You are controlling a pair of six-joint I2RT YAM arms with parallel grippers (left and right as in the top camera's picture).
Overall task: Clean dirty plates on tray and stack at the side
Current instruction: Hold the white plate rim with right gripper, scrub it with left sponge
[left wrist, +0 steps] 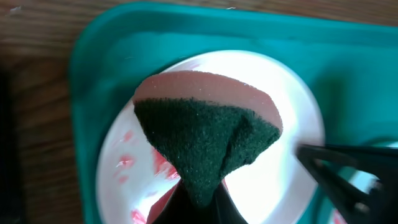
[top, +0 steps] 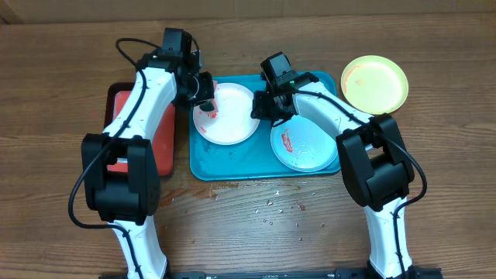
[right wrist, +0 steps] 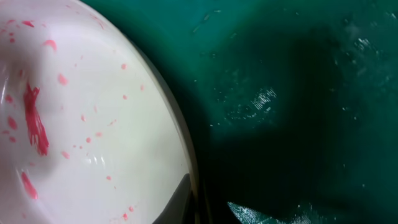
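The teal tray holds the white plate on its left and the light-blue rimmed plate on its right. Both carry red smears. My left gripper is shut on a sponge, dark green pad up, just above the white plate. My right gripper is at the white plate's right rim. In the right wrist view one finger lies inside the rim of the smeared plate, and the tray floor is beside it. The yellow-green plate sits on the table off the tray.
A red tray with a dark rim lies left of the teal tray, under my left arm. Small crumbs and red specks are scattered on the wooden table in front of the tray. Wet streaks show on the tray floor.
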